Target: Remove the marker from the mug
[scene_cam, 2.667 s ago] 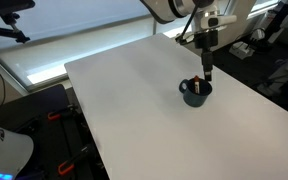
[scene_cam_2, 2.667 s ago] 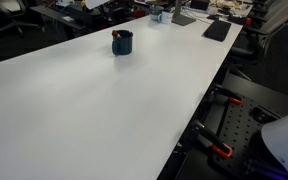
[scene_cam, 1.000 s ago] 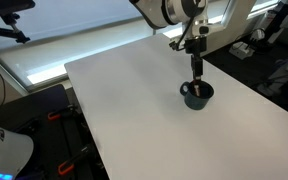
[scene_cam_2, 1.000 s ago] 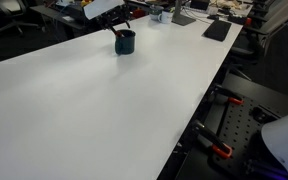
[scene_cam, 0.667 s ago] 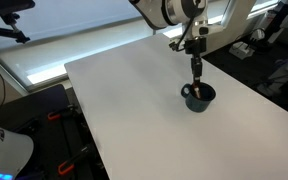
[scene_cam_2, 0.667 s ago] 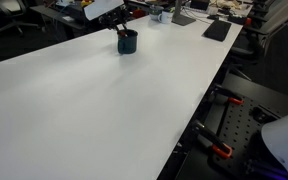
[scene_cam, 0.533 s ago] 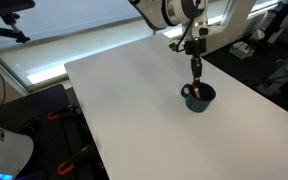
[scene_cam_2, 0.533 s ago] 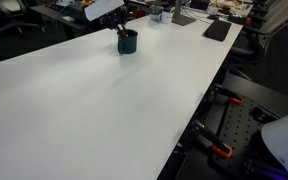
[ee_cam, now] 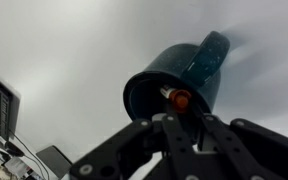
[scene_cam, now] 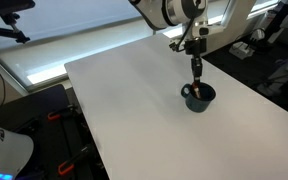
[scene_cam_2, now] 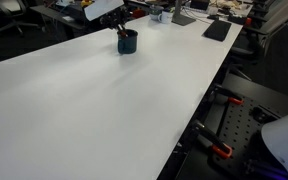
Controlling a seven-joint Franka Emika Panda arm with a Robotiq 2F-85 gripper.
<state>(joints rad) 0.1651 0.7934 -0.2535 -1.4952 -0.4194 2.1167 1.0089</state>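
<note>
Mug on the table, marker inside the mug, hand just above it

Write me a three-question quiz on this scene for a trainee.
1. True or false: the marker lies outside the mug.
2. In an exterior view, the gripper is: A) just above the mug, B) far off to one side of it, C) out of sight.
3. Fill in: the mug is dark ____.

Key: 1 false, its reddish end shows inside the mug; 2 A; 3 blue.
</note>
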